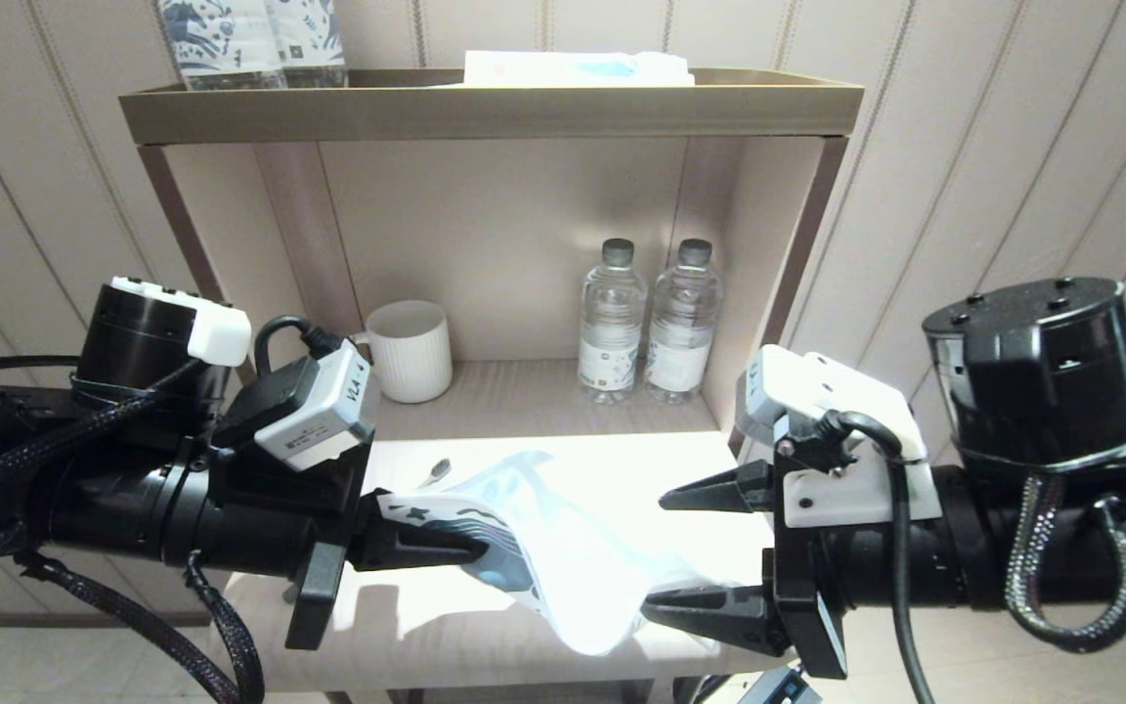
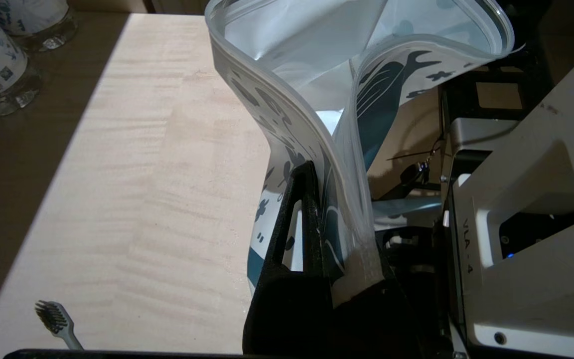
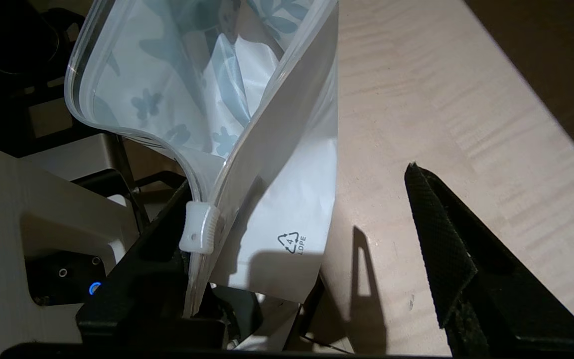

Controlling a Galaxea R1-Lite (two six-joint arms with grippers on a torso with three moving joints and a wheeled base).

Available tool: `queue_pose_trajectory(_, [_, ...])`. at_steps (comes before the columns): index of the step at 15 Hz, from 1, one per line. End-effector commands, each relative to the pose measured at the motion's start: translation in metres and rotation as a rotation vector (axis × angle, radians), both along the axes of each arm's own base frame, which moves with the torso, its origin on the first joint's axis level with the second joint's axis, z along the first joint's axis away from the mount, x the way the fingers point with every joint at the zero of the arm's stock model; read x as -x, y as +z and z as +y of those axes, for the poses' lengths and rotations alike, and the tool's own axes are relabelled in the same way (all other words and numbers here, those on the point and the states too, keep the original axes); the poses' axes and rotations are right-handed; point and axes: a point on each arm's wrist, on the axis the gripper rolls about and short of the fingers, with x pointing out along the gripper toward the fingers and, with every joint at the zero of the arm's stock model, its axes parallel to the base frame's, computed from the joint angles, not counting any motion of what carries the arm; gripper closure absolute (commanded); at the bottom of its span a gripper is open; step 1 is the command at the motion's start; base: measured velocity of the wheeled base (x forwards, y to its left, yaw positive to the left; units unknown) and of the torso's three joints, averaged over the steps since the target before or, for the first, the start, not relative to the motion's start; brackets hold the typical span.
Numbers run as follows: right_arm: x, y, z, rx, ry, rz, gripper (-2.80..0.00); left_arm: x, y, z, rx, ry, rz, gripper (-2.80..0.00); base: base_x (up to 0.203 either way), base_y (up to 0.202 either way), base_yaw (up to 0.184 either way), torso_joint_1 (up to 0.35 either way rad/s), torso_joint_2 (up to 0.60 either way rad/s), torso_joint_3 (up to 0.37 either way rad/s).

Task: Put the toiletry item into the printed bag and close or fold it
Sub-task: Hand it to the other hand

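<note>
White printed bag (image 1: 563, 557) gapes, pinched by left gripper (image 1: 470, 546); right gripper (image 1: 666, 557) fingers spread.

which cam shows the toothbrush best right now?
Left wrist view: the toothbrush lies on the table, bristle head and some handle clearly visible. Head view shows only its tip behind the printed bag. Right wrist view doesn't show it.

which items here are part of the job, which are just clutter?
In play:
- printed bag, mouth open, held by left gripper
- toothbrush, on the table outside the bag
- right gripper, fingers open beside the bag

Clutter:
- two water bottles
- white mug
- printed packs on the top shelf
</note>
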Motion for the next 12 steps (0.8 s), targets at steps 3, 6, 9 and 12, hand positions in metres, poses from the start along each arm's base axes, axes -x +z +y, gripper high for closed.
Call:
queue_pose_trajectory(3, [0.012, 0.011, -0.028, -0.046, -0.042, -0.03, -2.8, -0.003, -0.001, 0.001, 0.012, 0.006, -0.022, 0.0, 0.0, 0.0, 0.0, 0.0, 0.0, 0.0])
queue_pose_trajectory(6, [0.027, 0.019, -0.049, -0.104, -0.033, -0.042, -2.8, -0.007, -0.003, -0.001, 0.01, 0.007, -0.017, 0.0, 0.0, 0.0, 0.0, 0.0, 0.0, 0.0])
queue_pose_trajectory(9, [0.062, 0.043, -0.068, -0.229, 0.029, -0.08, -2.8, -0.012, -0.005, 0.0, 0.006, 0.02, -0.009, 0.0, 0.0, 0.0, 0.0, 0.0, 0.0, 0.0])
queue_pose_trajectory(12, [0.123, 0.073, -0.096, -0.364, 0.189, -0.132, -2.8, -0.015, -0.008, 0.0, 0.0, 0.027, 0.006, 0.0, 0.0, 0.0, 0.0, 0.0, 0.0, 0.0])
